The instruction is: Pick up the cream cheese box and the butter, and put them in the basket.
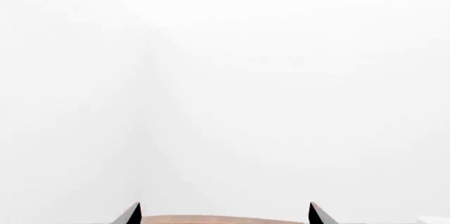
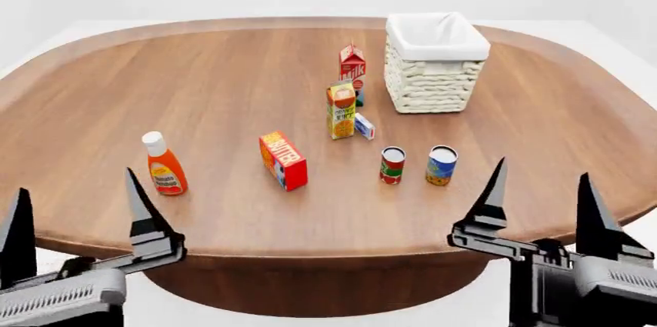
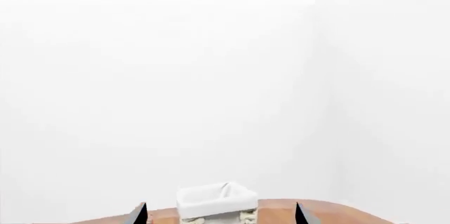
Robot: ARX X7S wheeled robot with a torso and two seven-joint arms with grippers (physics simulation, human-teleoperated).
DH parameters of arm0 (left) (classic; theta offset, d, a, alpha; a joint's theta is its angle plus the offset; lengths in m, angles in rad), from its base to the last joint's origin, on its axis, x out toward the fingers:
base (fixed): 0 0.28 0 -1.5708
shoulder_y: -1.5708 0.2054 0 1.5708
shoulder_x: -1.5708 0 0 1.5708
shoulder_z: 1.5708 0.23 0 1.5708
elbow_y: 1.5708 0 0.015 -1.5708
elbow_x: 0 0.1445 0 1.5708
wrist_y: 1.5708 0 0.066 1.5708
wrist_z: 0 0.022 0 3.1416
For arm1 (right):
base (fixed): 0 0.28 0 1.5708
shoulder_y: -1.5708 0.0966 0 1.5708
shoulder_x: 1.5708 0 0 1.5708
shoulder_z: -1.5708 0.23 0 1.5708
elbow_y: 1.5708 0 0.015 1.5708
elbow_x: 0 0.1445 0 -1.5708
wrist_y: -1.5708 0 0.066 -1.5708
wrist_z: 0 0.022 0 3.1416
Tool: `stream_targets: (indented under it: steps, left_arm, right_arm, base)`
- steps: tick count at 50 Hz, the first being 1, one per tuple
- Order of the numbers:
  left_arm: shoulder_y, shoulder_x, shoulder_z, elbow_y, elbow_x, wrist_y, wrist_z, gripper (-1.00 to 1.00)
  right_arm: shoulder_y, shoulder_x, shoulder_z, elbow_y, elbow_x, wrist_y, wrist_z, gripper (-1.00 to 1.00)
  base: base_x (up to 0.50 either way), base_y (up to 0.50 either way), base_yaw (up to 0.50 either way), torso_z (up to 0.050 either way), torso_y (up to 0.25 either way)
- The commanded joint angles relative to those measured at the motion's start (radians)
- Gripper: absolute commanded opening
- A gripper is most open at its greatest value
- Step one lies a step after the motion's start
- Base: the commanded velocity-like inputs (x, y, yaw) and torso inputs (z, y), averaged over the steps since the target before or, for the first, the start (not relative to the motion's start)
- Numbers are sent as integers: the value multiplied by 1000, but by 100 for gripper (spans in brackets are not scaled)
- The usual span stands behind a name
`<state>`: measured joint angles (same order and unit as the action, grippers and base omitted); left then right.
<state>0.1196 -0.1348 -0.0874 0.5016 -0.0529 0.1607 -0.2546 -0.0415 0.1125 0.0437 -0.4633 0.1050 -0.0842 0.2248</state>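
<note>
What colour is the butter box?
Red with an orange-yellow face, the butter shows best in head view.

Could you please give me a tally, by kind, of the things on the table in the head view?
Cartons: 2, milk carton and orange juice carton
Boxes: 2, butter and cream cheese box
Cans: 2, red can and blue can
Bottles: 1, ketchup bottle
Baskets: 1, basket
Total: 8

Cream cheese box (image 2: 364,125): small flat white box with blue edges, standing on edge on the table, just beside the orange juice carton, near the basket. Butter (image 2: 283,159): red box with orange-yellow face and red lettering, standing on its long side, mid-table, well apart from the basket. Basket (image 2: 435,75): squarish white wicker with white cloth liner, upright at far right.
</note>
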Motion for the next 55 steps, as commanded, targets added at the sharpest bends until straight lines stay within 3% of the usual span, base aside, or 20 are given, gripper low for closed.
stream_targets:
  steps: [1, 8, 55]
  left_arm:
    - [39, -23, -84, 148, -7, 56, -61, 100]
    - [43, -38, -121, 173, -30, 37, -80, 100]
    - [58, -79, -73, 221, 1, 10, -100, 100]
  right_arm:
    - [-14, 27, 25, -134, 17, -57, 25, 100]
    - [-24, 36, 17, -163, 20, -91, 24, 100]
    - [-47, 90, -67, -209, 17, -65, 25, 100]
  base:
    - [0, 0, 0, 0, 0]
    - [162, 0, 0, 0, 0]
    - [500, 0, 0, 0, 0]
